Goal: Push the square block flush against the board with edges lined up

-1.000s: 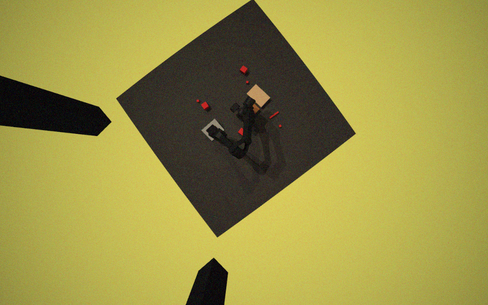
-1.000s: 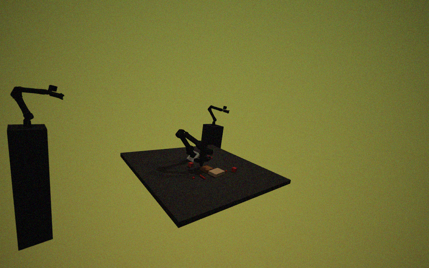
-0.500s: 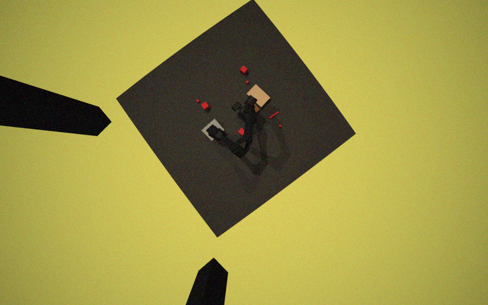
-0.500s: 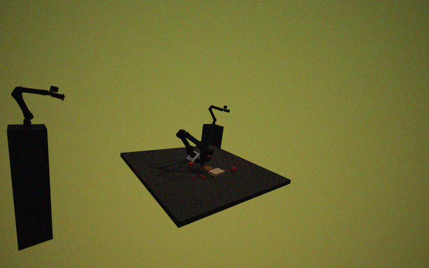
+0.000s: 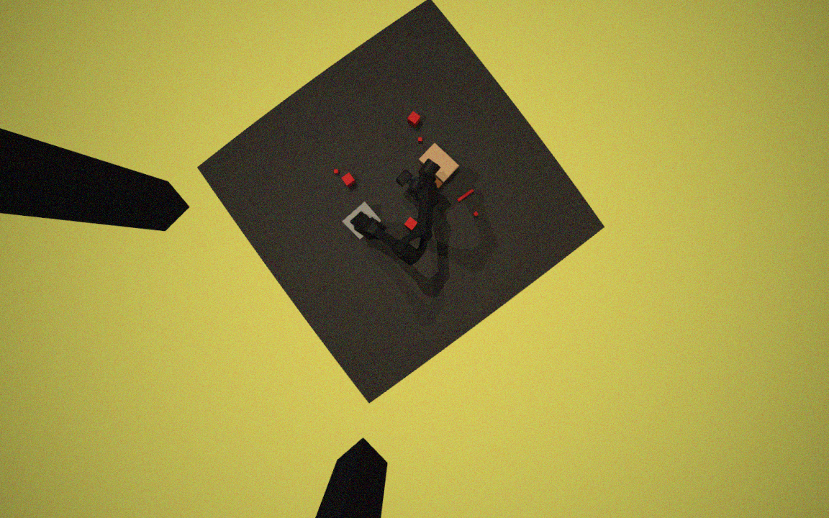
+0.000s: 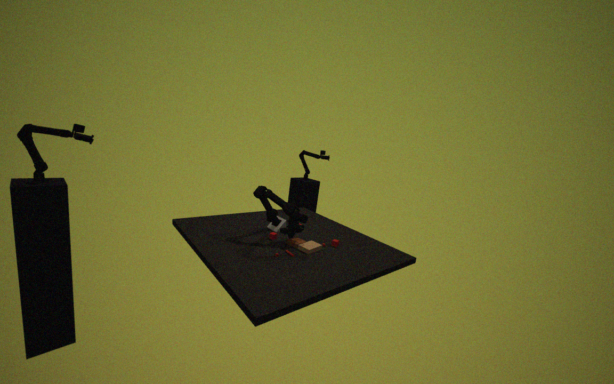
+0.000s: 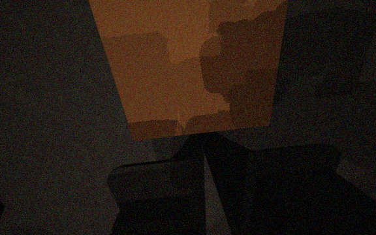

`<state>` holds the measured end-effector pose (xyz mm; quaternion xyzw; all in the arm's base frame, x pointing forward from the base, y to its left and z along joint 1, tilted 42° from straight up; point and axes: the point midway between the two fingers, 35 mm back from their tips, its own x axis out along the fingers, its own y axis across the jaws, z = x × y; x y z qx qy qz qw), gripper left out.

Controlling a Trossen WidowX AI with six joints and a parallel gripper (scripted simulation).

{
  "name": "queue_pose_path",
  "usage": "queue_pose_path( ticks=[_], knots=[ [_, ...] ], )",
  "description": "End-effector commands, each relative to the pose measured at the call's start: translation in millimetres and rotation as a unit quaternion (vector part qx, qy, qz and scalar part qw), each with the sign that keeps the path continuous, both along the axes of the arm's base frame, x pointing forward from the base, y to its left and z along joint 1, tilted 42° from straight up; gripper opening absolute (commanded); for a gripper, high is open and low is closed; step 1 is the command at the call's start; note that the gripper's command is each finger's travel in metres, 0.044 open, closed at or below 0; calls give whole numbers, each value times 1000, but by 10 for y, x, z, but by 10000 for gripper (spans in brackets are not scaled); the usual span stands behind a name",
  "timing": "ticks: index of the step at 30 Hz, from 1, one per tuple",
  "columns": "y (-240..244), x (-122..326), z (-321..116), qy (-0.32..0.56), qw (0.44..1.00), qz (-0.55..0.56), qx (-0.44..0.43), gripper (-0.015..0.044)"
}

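The tan board (image 5: 445,160) (image 6: 310,246) lies flat on the dark table. The orange-brown square block (image 5: 439,183) (image 6: 296,242) (image 7: 142,81) lies flat beside one long side of the board. They look very close together in the exterior view; whether the whole side touches and the edges are even cannot be told. My gripper (image 6: 291,236) (image 7: 200,130) is shut and empty. Its tips are low, right at the block's near side, away from the board; contact looks likely but is not certain. In the top view my arm hides the tips and part of the block.
Red cubes (image 5: 414,117) (image 5: 347,178) (image 5: 410,223) and small red bits (image 5: 420,139) (image 5: 335,171) (image 5: 476,214) are scattered around. A red bar (image 5: 465,194) lies near the block and board. My arm's base stands on a pale plate (image 5: 365,207). Two other arms stand on pedestals off the table.
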<state>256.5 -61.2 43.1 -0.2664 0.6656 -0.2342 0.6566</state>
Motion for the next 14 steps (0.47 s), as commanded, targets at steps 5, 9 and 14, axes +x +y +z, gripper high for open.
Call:
queue_pose_path(
  ticks=[5, 9, 14],
  knots=[
    [-12, 79, -21, 6, 1000, 0, -3, 0],
    [-11, 91, -21, 6, 1000, 0, -3, 0],
    [-15, 29, -18, 6, 1000, 0, -3, 0]
  ],
)
